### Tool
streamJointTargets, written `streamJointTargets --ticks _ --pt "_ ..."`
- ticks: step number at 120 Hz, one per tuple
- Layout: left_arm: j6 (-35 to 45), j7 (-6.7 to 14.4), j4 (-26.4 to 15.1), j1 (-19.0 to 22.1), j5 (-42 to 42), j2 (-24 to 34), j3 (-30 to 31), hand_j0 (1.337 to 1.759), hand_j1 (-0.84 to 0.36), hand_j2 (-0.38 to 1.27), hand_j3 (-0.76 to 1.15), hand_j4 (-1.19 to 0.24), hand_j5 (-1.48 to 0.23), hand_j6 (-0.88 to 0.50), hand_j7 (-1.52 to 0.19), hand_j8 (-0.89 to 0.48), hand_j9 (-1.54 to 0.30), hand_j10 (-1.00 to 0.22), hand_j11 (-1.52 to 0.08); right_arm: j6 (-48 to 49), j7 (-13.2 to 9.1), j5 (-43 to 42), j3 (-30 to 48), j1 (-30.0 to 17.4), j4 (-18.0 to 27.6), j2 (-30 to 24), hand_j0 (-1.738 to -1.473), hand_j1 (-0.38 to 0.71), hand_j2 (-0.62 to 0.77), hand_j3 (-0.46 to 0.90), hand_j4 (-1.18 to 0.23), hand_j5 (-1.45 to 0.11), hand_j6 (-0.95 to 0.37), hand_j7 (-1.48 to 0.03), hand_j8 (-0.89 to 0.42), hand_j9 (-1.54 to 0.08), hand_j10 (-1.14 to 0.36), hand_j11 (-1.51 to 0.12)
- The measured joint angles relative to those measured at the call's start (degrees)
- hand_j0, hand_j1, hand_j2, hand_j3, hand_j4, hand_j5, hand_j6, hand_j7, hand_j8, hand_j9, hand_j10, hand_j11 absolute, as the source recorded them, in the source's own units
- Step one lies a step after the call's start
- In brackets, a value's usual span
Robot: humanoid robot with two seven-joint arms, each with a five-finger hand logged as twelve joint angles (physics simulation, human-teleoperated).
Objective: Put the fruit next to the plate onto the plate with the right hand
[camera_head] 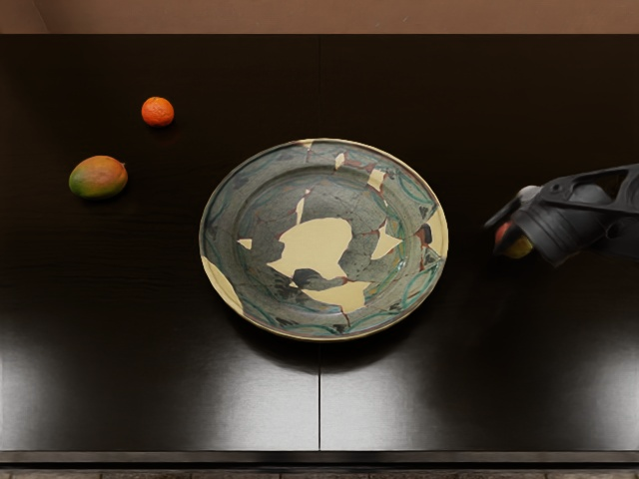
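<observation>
A large round plate with a cracked green and cream glaze lies in the middle of the dark table. Just off its right rim a small red and yellow fruit shows on the table, mostly covered by my right hand. The dark right arm comes in from the right edge and the hand sits over and against the fruit. The hand's own bulk hides how it holds the fruit. The left arm does not show.
A green and red mango lies at the far left of the table. A small orange sits behind it, further back. The dark tabletop stretches toward the front edge.
</observation>
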Motion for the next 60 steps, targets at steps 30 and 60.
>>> streamJointTargets --ticks 30,60 --pt "0.00 0.00 0.00 0.00 0.00 0.00 -0.01 1.658 0.35 0.00 0.00 0.00 0.00 0.00 0.00 0.00 0.00 0.00 0.00 23.54 -0.06 0.10 33.46 -11.91 0.03 -17.92 -1.638 0.32 0.10 0.00 -0.85 -1.09 -0.44 -1.12 -0.27 -1.13 -0.40 -1.12" --pt "0.00 0.00 0.00 0.00 0.00 0.00 -0.01 1.658 0.35 0.00 0.00 0.00 0.00 0.00 0.00 0.00 0.00 0.00 0.00 31.76 0.02 0.24 44.26 -14.78 -0.07 -9.92 -1.638 0.33 0.14 0.00 -0.86 -1.13 -0.43 -1.13 -0.25 -1.14 -0.37 -1.15"
